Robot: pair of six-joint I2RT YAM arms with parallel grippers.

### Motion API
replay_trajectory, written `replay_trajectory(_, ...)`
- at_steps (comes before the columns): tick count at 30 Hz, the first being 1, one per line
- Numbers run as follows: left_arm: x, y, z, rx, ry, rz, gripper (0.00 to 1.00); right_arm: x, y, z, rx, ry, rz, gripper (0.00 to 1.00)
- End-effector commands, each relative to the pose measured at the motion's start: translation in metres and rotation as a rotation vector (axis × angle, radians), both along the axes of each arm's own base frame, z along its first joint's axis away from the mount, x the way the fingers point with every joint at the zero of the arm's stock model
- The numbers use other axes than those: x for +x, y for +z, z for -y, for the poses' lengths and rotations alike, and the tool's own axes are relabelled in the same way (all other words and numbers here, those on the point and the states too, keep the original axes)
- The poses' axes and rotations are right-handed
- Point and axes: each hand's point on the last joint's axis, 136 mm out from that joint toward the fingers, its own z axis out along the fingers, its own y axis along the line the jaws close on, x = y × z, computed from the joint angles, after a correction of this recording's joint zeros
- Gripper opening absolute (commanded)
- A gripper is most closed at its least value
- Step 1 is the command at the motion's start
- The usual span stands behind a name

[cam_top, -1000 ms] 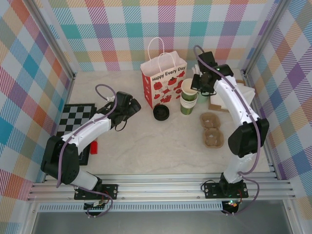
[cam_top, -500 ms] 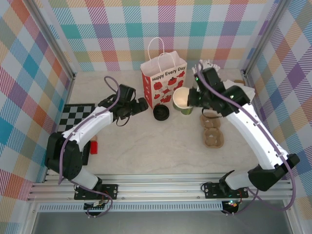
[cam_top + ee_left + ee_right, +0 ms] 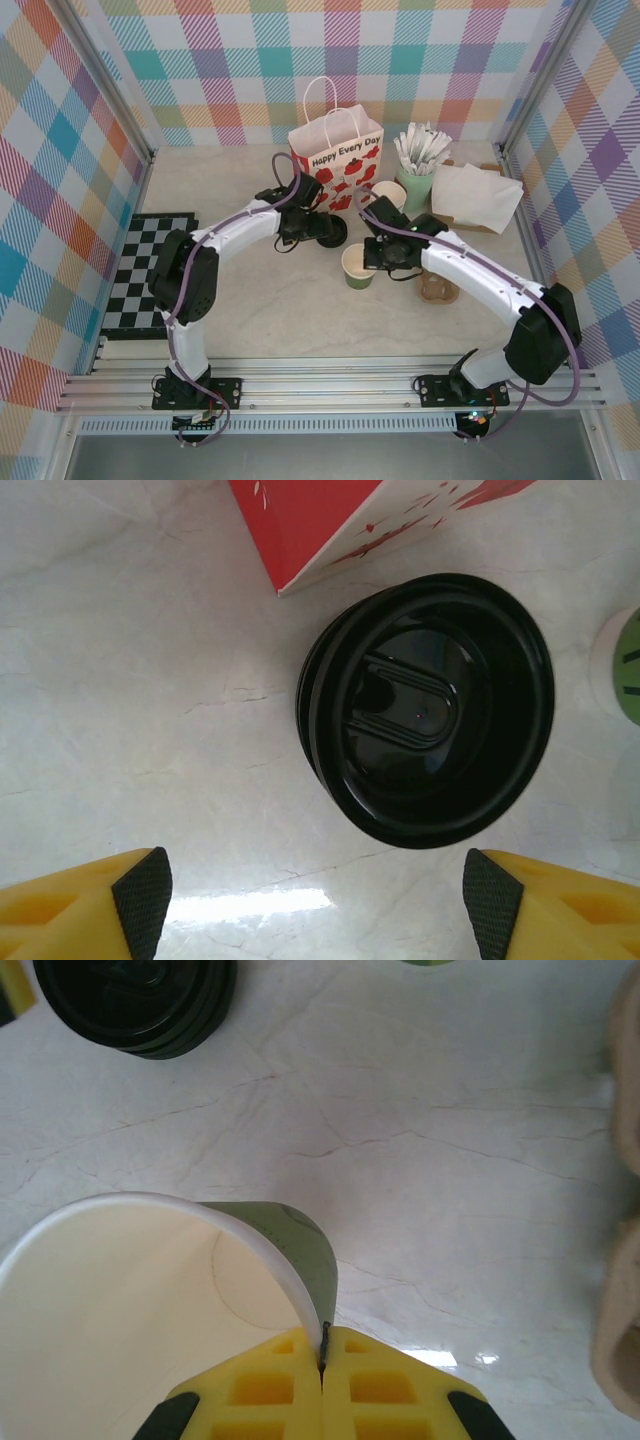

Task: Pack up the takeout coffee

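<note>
One cup (image 3: 357,267), pulled near from the stack (image 3: 389,195) and pinched by the right gripper (image 3: 322,1345), awaits the lid (image 3: 425,708) under the spread left gripper (image 3: 315,892).

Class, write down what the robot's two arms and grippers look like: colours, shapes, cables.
The left arm and right arm have white rounded links, black joints and a looping purple cable. The left gripper and right gripper have blocky yellow fingers with black pads.
</note>
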Motion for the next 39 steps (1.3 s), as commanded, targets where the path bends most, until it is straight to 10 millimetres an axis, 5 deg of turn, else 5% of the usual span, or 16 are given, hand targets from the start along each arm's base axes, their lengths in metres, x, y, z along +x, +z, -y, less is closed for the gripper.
replay_trajectory(1,0.0,0.001,0.009,-0.009,-0.007,-0.013,0.77,0.008,-0.007,-0.019,0.019,0.001,0.025,0.05)
replay_trajectory(8,0.01,-0.009,0.011,0.014,0.003,-0.016,0.68,0.005,-0.028,-0.032,0.018,0.022,-0.015,0.09)
replay_trajectory(13,0.014,-0.017,0.015,0.023,0.0,-0.028,0.63,0.003,-0.03,-0.039,0.052,0.045,-0.021,0.25)
replay_trajectory(19,0.016,-0.024,0.014,0.046,0.0,-0.042,0.61,0.005,0.001,-0.034,0.072,0.053,0.05,0.5)
replay_trajectory(24,0.016,-0.03,0.015,0.048,-0.003,-0.053,0.5,0.009,0.036,-0.022,0.108,0.016,0.165,0.77)
replay_trajectory(29,0.017,-0.033,0.017,0.048,-0.006,-0.057,0.41,0.01,0.049,-0.008,0.103,-0.021,0.243,0.98)
replay_trajectory(39,0.017,-0.036,0.014,0.082,-0.01,-0.06,0.31,0.006,0.057,0.007,0.115,-0.061,0.305,1.0)
